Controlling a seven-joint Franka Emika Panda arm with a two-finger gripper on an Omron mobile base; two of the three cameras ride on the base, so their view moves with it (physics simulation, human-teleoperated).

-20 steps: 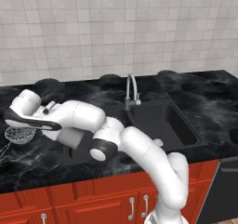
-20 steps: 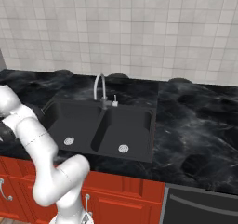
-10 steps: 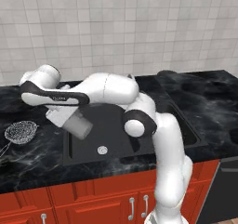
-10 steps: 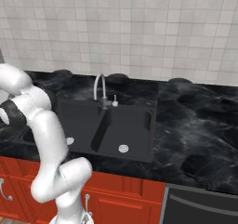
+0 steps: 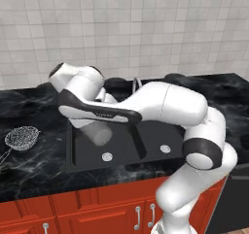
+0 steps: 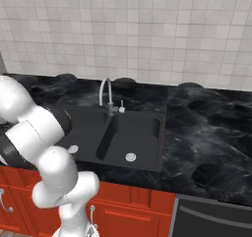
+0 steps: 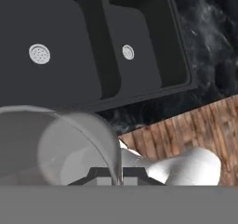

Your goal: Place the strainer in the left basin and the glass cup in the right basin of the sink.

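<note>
We saw our gripper [image 5: 92, 127] pinching the pale translucent glass cup [image 5: 98, 133] above the wide black left basin [image 5: 87, 153].

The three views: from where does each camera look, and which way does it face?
Left base view: behind the arm, to its left, looking down over the sink; the arm carries the cup above the left basin; the strainer lies on the counter.
Right base view: behind, to its right, facing the sink; the arm fills the lower left.
Hand view: on the hand, looking past the cup at both basins.
Shared: both drains.
</note>
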